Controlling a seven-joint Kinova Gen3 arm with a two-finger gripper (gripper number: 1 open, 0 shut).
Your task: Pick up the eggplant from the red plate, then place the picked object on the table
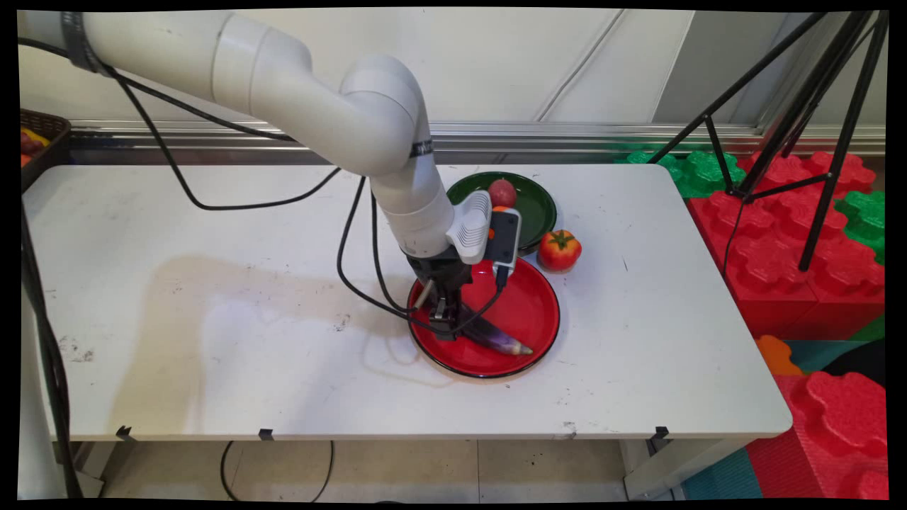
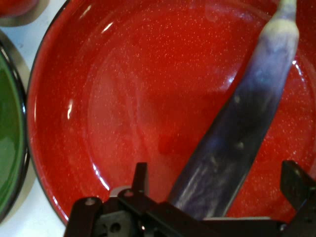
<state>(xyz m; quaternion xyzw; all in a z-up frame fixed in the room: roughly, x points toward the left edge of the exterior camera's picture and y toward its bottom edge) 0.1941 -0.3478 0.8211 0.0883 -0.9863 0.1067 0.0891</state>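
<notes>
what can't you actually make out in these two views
- Eggplant: its thick end is hidden under the gripper in both views, though the fingers are open and not gripping it.
- Orange item on the green plate: mostly hidden by the wrist in the main view.
- Basket: cut off by the main view's left edge.
- Tomato: only a sliver shows at the hand view's top edge.

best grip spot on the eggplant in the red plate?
Judging by its pose, the thick purple end of the eggplant, taken from above across its width. It lies flat in the red plate and tapers to a pale narrow tip, so the fat end likely holds better. The gripper already sits there.
</notes>
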